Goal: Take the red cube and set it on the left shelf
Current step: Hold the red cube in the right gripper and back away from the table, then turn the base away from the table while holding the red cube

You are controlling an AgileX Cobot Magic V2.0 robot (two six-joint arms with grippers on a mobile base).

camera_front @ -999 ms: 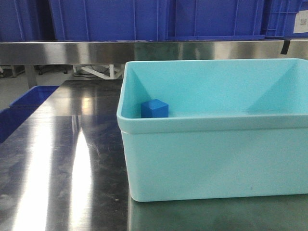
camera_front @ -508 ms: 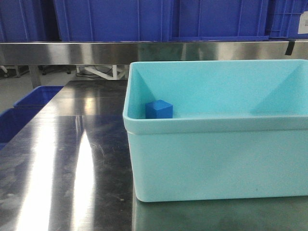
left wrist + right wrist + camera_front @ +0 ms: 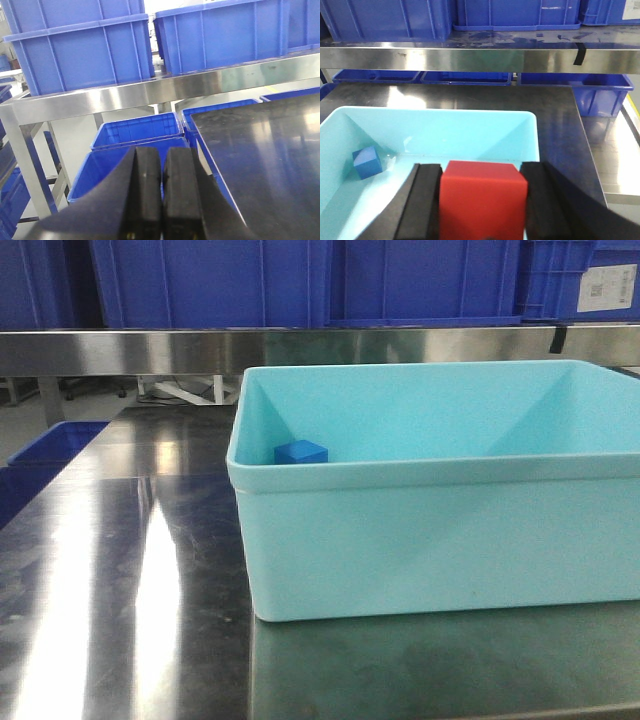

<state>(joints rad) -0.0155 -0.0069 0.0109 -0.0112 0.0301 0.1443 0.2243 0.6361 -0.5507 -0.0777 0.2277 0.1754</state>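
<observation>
The red cube point(image 3: 482, 205) is pinched between the black pads of my right gripper point(image 3: 483, 170), which is shut on it above the near side of the turquoise tub point(image 3: 445, 127). A blue cube point(image 3: 366, 162) lies in the tub's left corner, also seen in the front view as the blue cube point(image 3: 300, 451) inside the tub point(image 3: 430, 540). My left gripper point(image 3: 162, 155) is shut on nothing, hanging off the table's left edge over blue bins. The steel shelf point(image 3: 150, 90) runs behind the table. Neither gripper shows in the front view.
Blue crates point(image 3: 210, 280) stand along the steel shelf point(image 3: 120, 348). Open blue bins point(image 3: 135, 132) sit low beside the steel table point(image 3: 270, 150) on its left. A further blue bin point(image 3: 602, 97) stands at the back right, under the shelf.
The front view has shifted: the tub and blue cube first slid slightly right in the frame, then sit further left and look a little smaller. No gripper entered that view.
</observation>
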